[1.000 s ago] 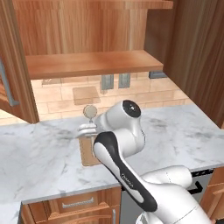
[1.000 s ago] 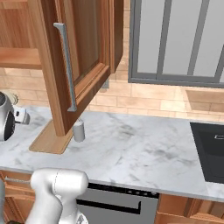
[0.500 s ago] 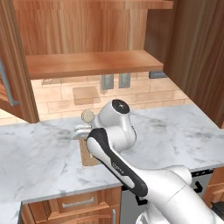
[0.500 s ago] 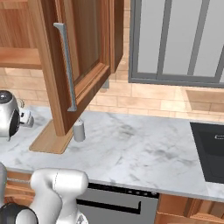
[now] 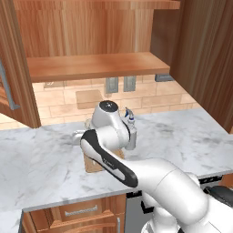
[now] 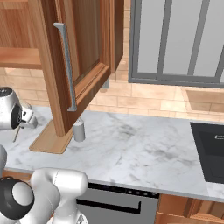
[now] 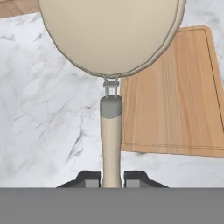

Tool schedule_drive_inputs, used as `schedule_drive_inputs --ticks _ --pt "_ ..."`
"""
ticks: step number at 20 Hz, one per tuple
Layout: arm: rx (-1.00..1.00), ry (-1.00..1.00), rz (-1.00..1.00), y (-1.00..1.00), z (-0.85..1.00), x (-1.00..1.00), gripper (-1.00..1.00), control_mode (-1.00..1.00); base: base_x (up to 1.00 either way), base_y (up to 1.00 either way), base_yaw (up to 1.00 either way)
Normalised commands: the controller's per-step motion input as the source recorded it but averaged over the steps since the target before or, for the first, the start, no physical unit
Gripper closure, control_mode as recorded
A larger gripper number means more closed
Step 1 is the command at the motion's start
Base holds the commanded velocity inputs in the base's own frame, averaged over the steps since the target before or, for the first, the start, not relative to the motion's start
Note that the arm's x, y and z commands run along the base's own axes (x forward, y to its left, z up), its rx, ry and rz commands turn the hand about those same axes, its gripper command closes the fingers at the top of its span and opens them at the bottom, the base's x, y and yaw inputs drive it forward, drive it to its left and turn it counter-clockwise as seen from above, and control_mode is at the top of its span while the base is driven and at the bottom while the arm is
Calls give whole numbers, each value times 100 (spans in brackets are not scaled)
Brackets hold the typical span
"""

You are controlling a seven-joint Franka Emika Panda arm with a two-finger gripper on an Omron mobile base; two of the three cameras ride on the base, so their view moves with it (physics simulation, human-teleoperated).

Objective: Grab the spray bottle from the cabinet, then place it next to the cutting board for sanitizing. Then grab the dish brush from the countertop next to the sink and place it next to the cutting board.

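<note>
In the hand view my gripper (image 7: 111, 178) is shut on the pale handle of the dish brush (image 7: 110, 131). The brush's round cream head (image 7: 109, 35) hangs over the white marble countertop (image 7: 48, 113), just left of the light-wood cutting board (image 7: 175, 96). From the right base view the cutting board (image 6: 50, 141) lies under the open cabinet door, and the grey spray bottle (image 6: 78, 130) stands upright at its right edge. In the left base view the spray bottle (image 5: 131, 135) shows beside my arm, which covers most of the cutting board (image 5: 96, 164).
The cabinet door (image 6: 78, 65) hangs open over the board's far side, and the cabinet shelf (image 5: 95, 66) is bare. The black sink (image 6: 210, 148) lies at the far right of the countertop (image 6: 140, 148). Wall outlets (image 5: 120, 84) sit behind the board.
My hand has come down and moved toward the cutting board with the brush. The brush head that showed above the hand in the left base view is now behind my arm.
</note>
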Motion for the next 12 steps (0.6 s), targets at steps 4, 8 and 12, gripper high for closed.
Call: schedule_drive_inputs --ticks 4,8,12 --pt "-5 4 -4 0 -25 9 100 -100 0 0 0" --pt "0 4 0 0 -30 0 100 -100 0 0 0" --pt "0 10 0 1 -37 8 100 -100 0 0 0"
